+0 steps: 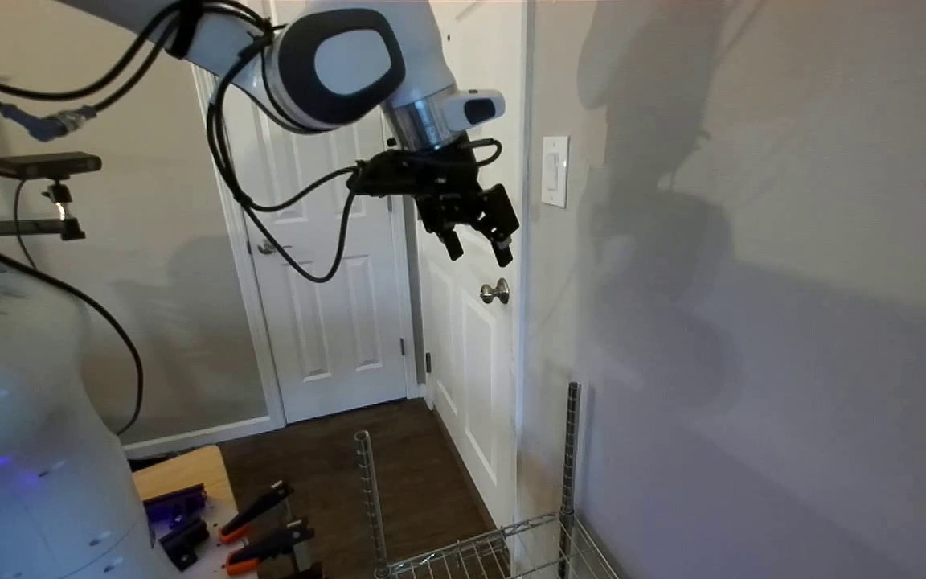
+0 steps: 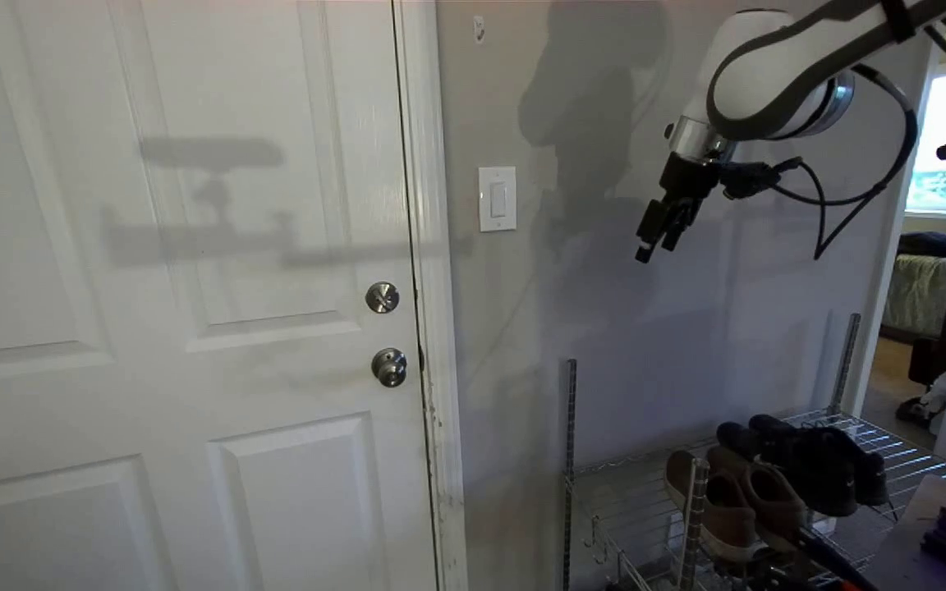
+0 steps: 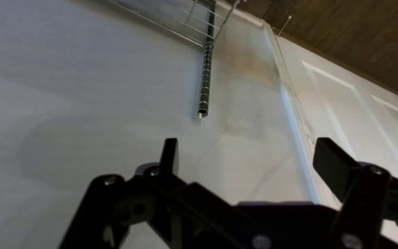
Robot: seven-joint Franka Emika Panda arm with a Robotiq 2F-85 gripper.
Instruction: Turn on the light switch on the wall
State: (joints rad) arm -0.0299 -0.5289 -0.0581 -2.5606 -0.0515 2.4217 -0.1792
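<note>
centrally, the jaws at the end of the robot arm (image 2: 777, 90) hang with their tips aimed obliquely downward, in front of the wall (image 2: 514, 328). they stand wide apart: in the wrist view a broad gap separates the two black fingertips (image 3: 333, 166), and the pale wall and a strip of door trim (image 3: 297, 121) show through it. the light switch (image 2: 498, 199), an upright white plate bearing a single rocker (image 2: 498, 202), is mounted on the wall, apart from the jaws; in both exterior views it appears slightly higher than the tips of the jaws and off to their side. how the rocker is set cannot be told. the wall also receives a dark shadow (image 2: 584, 107) shaped like the arm, which in an exterior view falls between the light switch and the jaws. a white panelled door (image 2: 161, 377), framed by the trim, carries a round metal knob (image 2: 389, 368) with a round metal lock (image 2: 382, 297) above it; in an exterior view both fittings appear lower than the jaws and to their left. another white door (image 1: 342, 338) stands farther back, beyond the jaws. below the jaws stands a wire rack (image 2: 904, 451) bearing brown shoes (image 2: 723, 509) and black shoes (image 2: 810, 468). in the wrist view one post (image 3: 205, 79) of this rack lies beside the wall, its hollow end directed toward the gap between the jaws.
</note>
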